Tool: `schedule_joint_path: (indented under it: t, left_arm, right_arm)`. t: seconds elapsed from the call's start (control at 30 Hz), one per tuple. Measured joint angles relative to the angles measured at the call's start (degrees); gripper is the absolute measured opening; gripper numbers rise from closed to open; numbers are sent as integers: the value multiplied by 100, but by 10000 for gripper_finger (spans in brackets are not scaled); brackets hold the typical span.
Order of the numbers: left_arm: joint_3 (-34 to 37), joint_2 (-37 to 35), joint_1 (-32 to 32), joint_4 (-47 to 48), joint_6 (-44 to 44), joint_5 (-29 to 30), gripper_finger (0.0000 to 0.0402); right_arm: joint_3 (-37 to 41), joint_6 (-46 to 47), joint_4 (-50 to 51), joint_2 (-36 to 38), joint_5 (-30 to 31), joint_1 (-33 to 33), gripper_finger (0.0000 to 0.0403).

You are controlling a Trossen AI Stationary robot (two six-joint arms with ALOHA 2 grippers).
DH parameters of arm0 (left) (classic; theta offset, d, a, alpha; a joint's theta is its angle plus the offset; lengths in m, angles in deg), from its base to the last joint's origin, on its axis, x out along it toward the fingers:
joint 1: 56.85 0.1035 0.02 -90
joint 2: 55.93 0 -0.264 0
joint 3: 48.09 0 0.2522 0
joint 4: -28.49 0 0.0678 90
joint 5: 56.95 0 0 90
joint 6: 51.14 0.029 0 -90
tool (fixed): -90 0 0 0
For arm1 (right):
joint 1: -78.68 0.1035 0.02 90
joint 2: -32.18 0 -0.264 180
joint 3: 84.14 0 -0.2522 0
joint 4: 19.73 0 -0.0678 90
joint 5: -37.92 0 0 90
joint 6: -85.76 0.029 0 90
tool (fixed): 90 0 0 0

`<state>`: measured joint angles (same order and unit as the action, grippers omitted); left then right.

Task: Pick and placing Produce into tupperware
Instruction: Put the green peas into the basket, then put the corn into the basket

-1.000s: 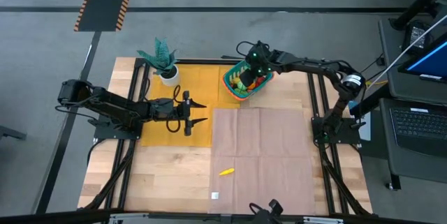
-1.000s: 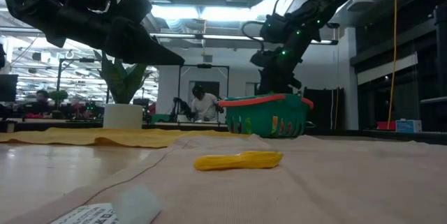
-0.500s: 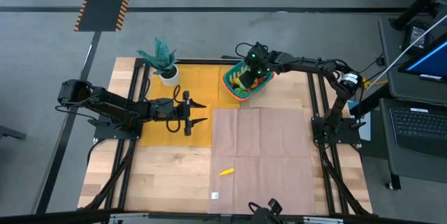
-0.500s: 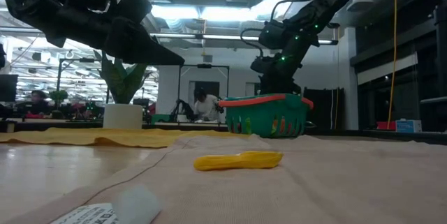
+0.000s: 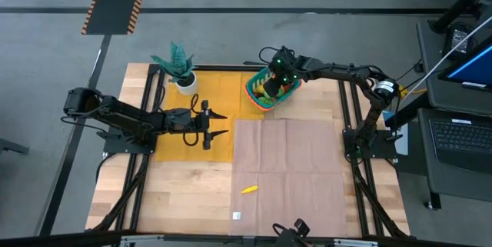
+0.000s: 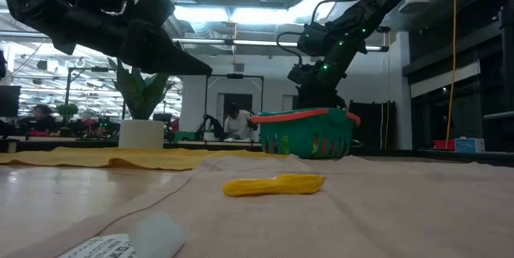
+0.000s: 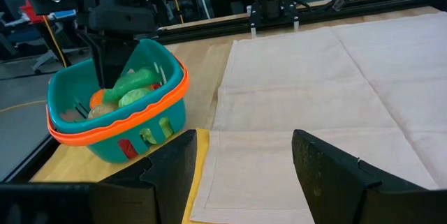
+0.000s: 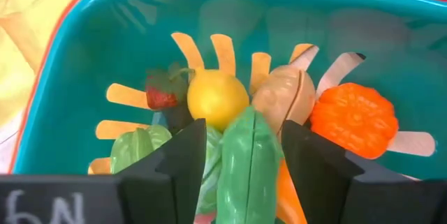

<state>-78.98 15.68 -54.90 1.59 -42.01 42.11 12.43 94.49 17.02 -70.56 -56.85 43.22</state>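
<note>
Our right fingers [image 8: 241,165], parted around a green pod [image 8: 249,155] inside the tub [image 5: 254,91], could snag it lifting; left fingers [image 7: 241,165] wait open.

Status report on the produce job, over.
Right gripper over the tupperware, green piece between its fingers. Left gripper open, idle over yellow cloth. Yellow piece still out on the mat. Nothing blocking.
</note>
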Motion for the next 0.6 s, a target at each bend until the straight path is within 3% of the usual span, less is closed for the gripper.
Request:
schedule_joint_path:
  t: [0.37,0.6]
  left_arm:
    - [0,0,0,0,11,0,227]
    - [0,-32,0,5,43,0,227]
  right_arm:
    - [-154,271,323,0,-45,0,190]
    - [-431,-336,550,164,-116,90,190]
